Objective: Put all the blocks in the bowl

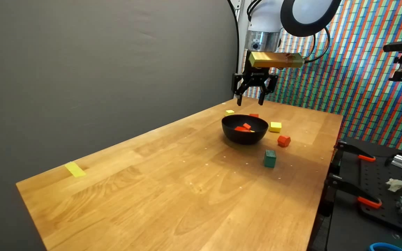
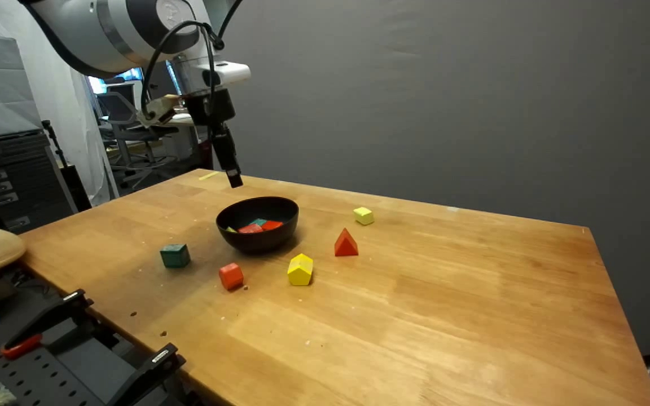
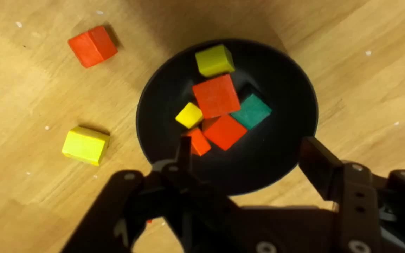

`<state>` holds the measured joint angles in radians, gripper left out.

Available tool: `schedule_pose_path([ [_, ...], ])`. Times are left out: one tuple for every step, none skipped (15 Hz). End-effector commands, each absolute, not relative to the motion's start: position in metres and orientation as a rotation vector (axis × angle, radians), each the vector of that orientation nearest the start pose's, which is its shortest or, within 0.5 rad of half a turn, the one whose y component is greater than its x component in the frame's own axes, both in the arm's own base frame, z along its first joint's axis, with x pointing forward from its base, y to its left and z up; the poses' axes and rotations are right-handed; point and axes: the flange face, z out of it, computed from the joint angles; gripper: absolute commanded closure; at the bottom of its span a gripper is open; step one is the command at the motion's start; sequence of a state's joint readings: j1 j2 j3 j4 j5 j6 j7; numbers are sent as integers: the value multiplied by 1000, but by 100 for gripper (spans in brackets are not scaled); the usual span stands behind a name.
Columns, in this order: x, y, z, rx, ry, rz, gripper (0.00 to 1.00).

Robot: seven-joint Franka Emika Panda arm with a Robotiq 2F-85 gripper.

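Note:
The black bowl (image 1: 243, 139) stands on the table and holds several blocks; in the wrist view red (image 3: 216, 96), yellow (image 3: 189, 115), orange (image 3: 200, 142) and green (image 3: 251, 111) blocks lie inside it. Outside the bowl, in an exterior view, are a green block (image 2: 175, 256), a red hexagonal block (image 2: 231, 276), a yellow five-sided block (image 2: 300, 270), a red triangular block (image 2: 346, 244) and a small yellow block (image 2: 364, 216). My gripper (image 1: 250, 103) is open and empty, well above the table. In the wrist view its fingers (image 3: 246, 146) are spread over the bowl's near part.
A flat yellow strip (image 1: 75, 169) is stuck to the wooden table (image 1: 173, 209) near a corner. Clamps (image 1: 354, 191) grip the table's edge beside a dark side surface with tools. A grey wall curtain (image 2: 471, 113) runs along the table's long edge.

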<state>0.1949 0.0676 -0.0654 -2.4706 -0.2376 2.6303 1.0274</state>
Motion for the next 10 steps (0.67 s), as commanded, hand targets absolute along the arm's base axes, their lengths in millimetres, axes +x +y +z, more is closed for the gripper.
schedule_pose_path([
  [491,44,295,-2989,1235,-475,0],
  [499,34,300,-3028,1232,-542,0],
  [506,26,302,-3050,1231,-616,0],
  [514,19,304,-3087,1224,-688,0],
  [500,26,293,-3068,1201,-565,0],
  [505,18,297,-3076,1208,-617,0],
  [508,14,299,-3079,1211,-641,0],
  [503,15,298,-3106,980,-640,0],
  [508,12,298,-3076,934,-656,0],
  [511,8,296,-3070,858,-661,0],
])
